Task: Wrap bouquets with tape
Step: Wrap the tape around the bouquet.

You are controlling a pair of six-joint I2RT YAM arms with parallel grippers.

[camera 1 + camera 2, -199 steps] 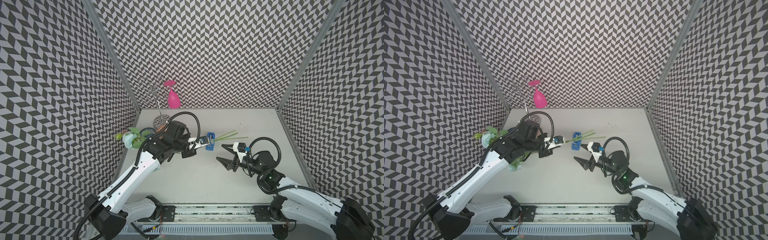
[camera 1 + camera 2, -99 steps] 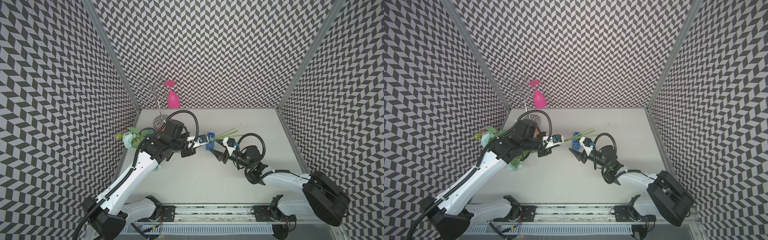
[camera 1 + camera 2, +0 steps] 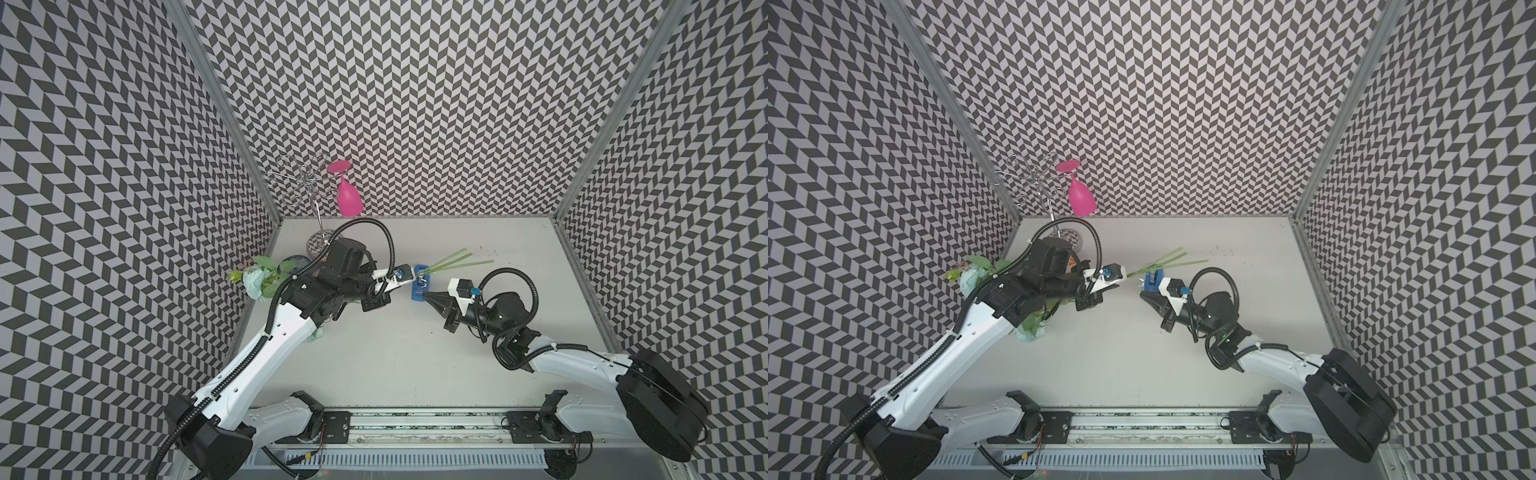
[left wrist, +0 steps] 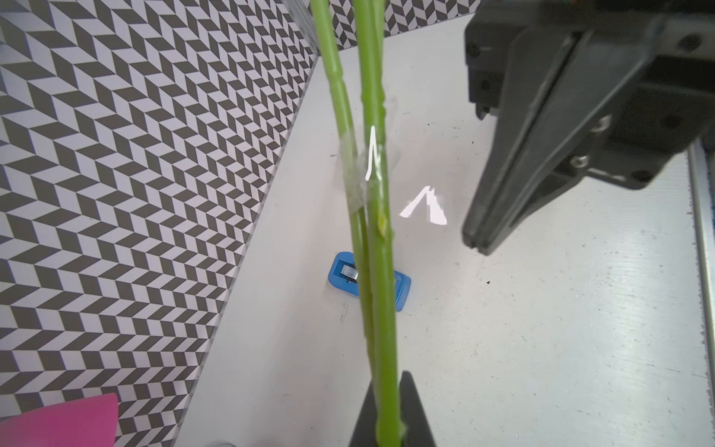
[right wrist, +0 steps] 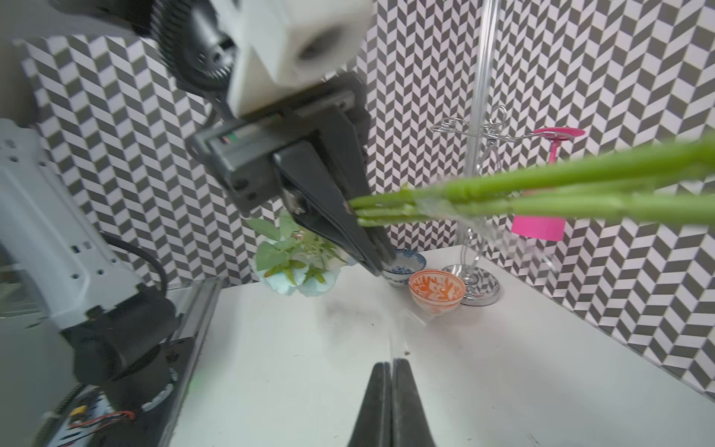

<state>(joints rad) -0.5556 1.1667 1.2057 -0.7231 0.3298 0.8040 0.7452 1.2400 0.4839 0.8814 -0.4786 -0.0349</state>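
Step in hand: judged to be drawing clear tape [image 4: 363,170] round the stems [image 4: 377,271] of the bouquet [image 3: 259,280], with a strip already stuck across them.
Left gripper [image 5: 371,247]: clamped on the stems close to their leafy end; cut ends projecting beyond the jaws, above the table [image 3: 374,353].
Right gripper [image 4: 478,242]: jaws pressed together, just beside the stems in the left wrist view; nothing solid seen between them. Possibly pinching a free tape tail; too transparent to confirm.
Tape dispenser [image 3: 419,286]: small blue block lying flat on the table beneath the raised stems, near the right gripper tip in both top views.
Advice, grip: keep left hold firm and stems level, so the band does not slide along them.
Advice, wrap: if a tail is held, carry it round under light tension, overlapping the existing band; avoid dragging the stems sideways.
Advice, clearance: keep the right jaws clear of the dispenser below.
Risk: loose tape likely to fold on itself or cling to the jaws.
Bouquet, look: pale aqua-white blooms and green leaves behind the left arm; long thin green stems, fanning apart at the cut ends.
Band, look: crumpled, glossy, joining at least two stems; not yet neat or tight.
Other items: pink glass [image 3: 348,199] hanging on a wire rack [image 3: 299,183], orange-patterned bowl [image 5: 437,290], well apart from the work.
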